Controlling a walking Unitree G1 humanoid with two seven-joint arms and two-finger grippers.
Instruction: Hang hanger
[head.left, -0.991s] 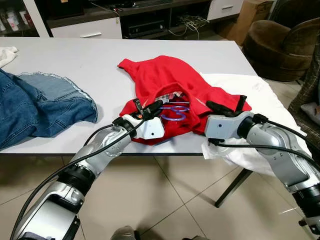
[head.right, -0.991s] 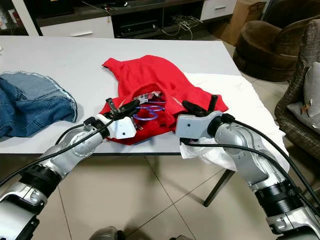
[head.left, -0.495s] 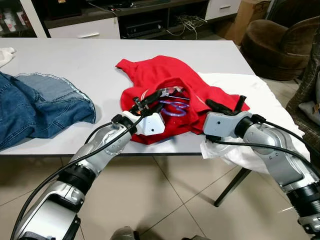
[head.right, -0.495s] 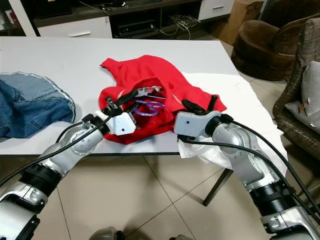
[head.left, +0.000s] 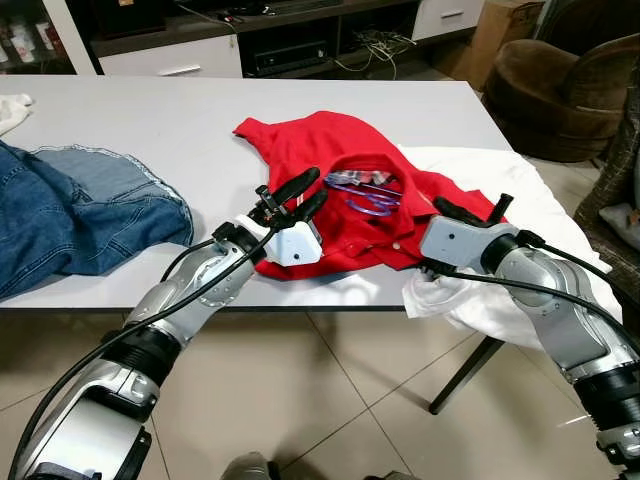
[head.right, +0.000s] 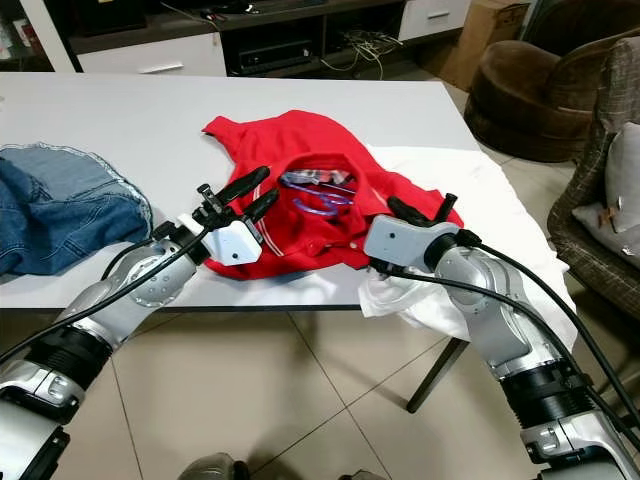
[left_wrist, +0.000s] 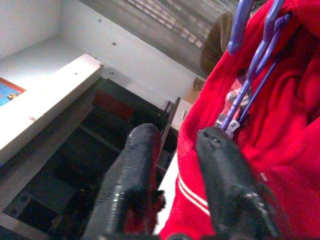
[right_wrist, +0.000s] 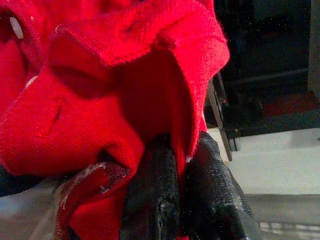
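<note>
A red polo shirt (head.left: 340, 220) lies on the grey table (head.left: 150, 130). A purple hanger (head.left: 366, 198) sits partly inside its collar opening. My left gripper (head.left: 315, 185) hovers over the shirt's left edge, open, its fingers tilted up with nothing between them. The left wrist view looks past the two black fingers (left_wrist: 135, 170) at the red fabric (left_wrist: 295, 150) and the purple hanger (left_wrist: 252, 65). My right gripper (head.left: 462, 212) is at the shirt's right edge, shut on a fold of the red fabric (right_wrist: 125, 100), which shows pinched between its fingers (right_wrist: 155, 200).
Blue jeans (head.left: 70, 210) are heaped on the table's left. A white cloth (head.left: 520, 190) lies under the shirt's right side and hangs over the table's front edge. A brown armchair (head.left: 560, 90) stands to the right, and a low cabinet (head.left: 280, 50) stands behind the table.
My left gripper has let go of the shirt's opening and lifted a little with its fingers apart. The shirt has settled flatter, and the hanger now rests nearer the collar.
</note>
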